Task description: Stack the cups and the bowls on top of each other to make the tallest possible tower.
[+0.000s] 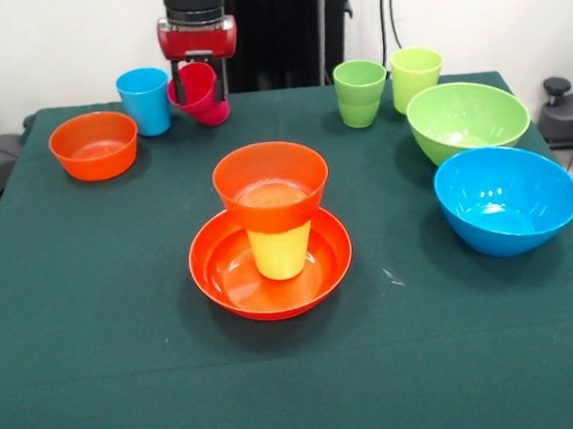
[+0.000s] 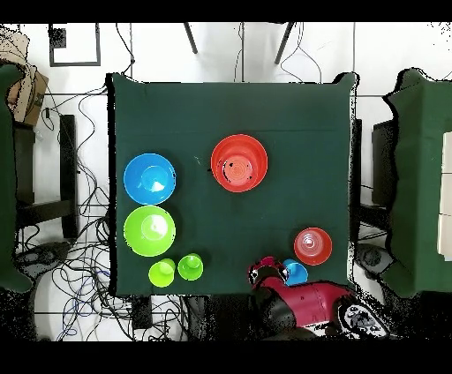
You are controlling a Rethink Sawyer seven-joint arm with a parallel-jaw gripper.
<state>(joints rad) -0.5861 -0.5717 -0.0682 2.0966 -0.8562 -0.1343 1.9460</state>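
The tower (image 1: 272,241) stands nearest, at the middle of the bench (image 1: 101,391). So far it has three tiers: a wide orange bowl (image 1: 227,280) as base, a yellow cup (image 1: 281,253) standing upright in it, and a small orange bowl (image 1: 271,184) sitting upright on the cup.

At the far edge, the gripper (image 1: 200,82) hangs over a pink cup (image 1: 199,94). The cup is tilted, its mouth turned partly toward the camera, and the jaws are open at its rim, one inside and one outside. I cannot tell whether it is lifted clear of the bench.

Just left of the pink cup stands a blue cup (image 1: 145,100), upright. Further left and a little nearer is a second small orange bowl (image 1: 94,145), empty. On the far right, two green cups (image 1: 360,93) stand side by side, well apart from the gripper. Nearer on the right sit the lime bowl (image 1: 467,118) and, nearer still, the blue bowl (image 1: 506,198), both empty and just beside each other.

As I judge it, the build is under halfway: three pieces stacked, one between the open jaws, and six more loose. The pink cup looks like the next tier, to go on the top orange bowl, with the spare orange bowl after that.
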